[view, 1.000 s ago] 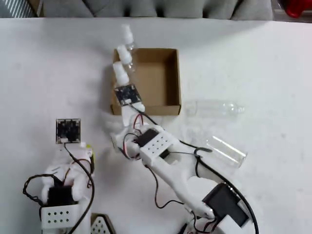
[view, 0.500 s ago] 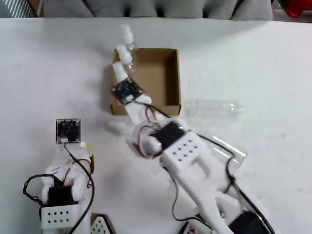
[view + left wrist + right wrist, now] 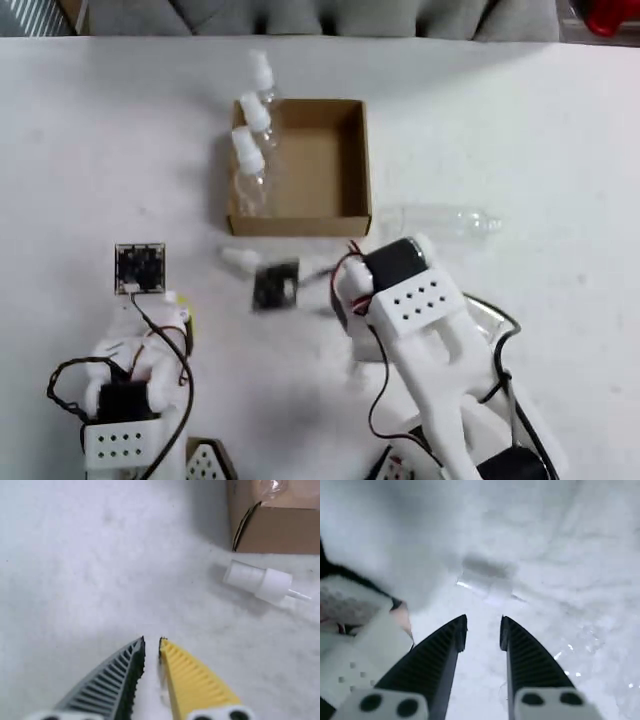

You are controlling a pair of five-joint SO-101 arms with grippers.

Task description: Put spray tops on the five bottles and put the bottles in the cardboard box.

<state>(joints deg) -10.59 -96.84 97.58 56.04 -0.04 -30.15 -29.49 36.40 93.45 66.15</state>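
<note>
Two grippers, both empty. Left gripper [image 3: 151, 642] sits well left of the cardboard box [image 3: 330, 165] and on the arms' side of it, low over the table [image 3: 100, 150]. Its grey and yellow fingers are nearly together with a thin slit between the tips and nothing held.

Three topped bottles [image 3: 252, 115] line the box's left wall, spray heads up, inside it as far as I can tell.

Loose spray top [image 3: 238, 260] lies on its side on the table just in front of the box's front-left corner, touching neither gripper.

Right gripper [image 3: 482, 622] is in front of the box's front wall, just right of that spray top. Its black fingers are a small gap apart with nothing between them. Something pale and blurred lies on the table just past the tips; can't tell what it is.

Capless bottle [image 3: 440, 222] lies on its side just right of the box's front-right corner. Second clear bottle [image 3: 485, 312] lies farther from the box towards the arms, partly hidden by the right arm.
</note>
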